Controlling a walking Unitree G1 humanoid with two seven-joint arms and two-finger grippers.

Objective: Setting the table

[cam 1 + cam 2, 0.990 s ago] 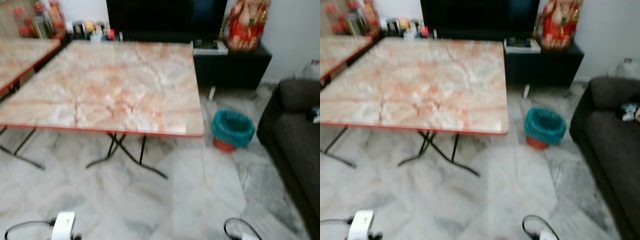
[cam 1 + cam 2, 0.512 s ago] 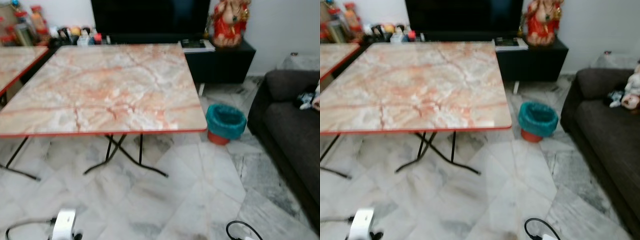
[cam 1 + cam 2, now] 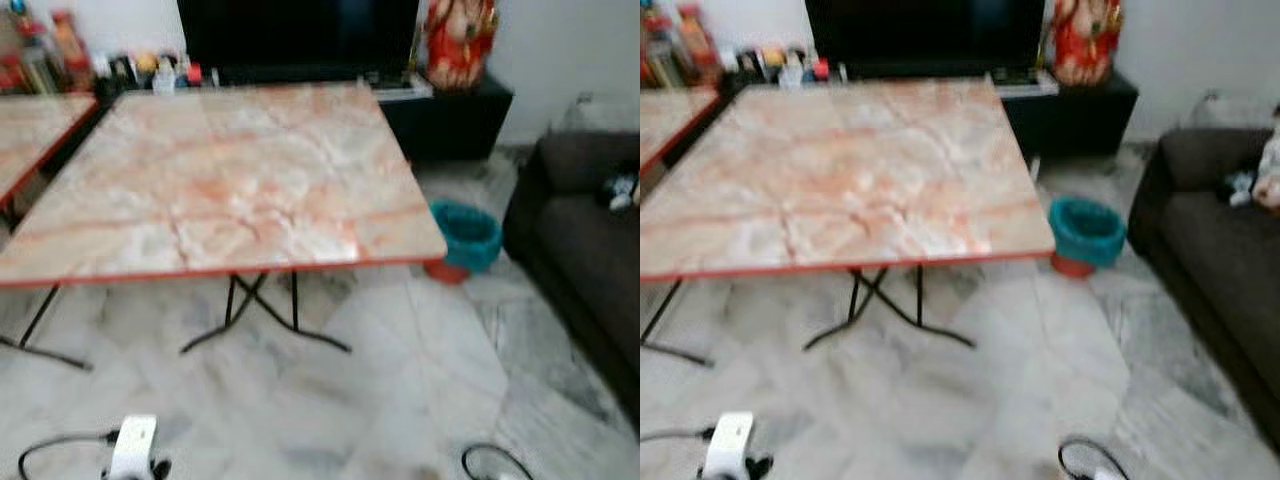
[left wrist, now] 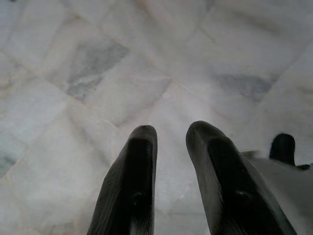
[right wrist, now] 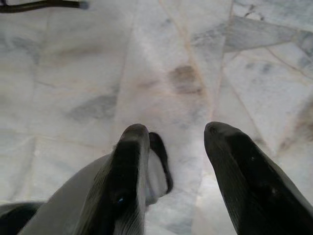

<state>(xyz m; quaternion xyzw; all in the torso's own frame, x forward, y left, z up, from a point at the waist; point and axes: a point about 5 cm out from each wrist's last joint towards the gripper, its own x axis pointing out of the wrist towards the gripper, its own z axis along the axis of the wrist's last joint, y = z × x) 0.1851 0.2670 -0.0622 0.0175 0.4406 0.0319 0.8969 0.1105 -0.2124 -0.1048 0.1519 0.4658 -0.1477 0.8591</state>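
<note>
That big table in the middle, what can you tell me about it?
The table has a square top that looks like glossy marble, cream with orange-pink veins, edged by a thin red rim. Nothing lies on it. Thin black metal legs cross underneath and stand on the pale marble floor. A second, similar table is close on its left; a teal bin sits on the floor by its right corner.

Ahead of you, the marble-patterned folding table (image 3: 230, 180) offers a broad bare top, open from its near red edge. A second table (image 3: 35, 125) flanks it on your left; a teal bin (image 3: 465, 238) and dark sofa (image 3: 590, 250) crowd the right. A TV cabinet (image 3: 440, 115) and bottles (image 3: 150, 72) close the far side.
</note>
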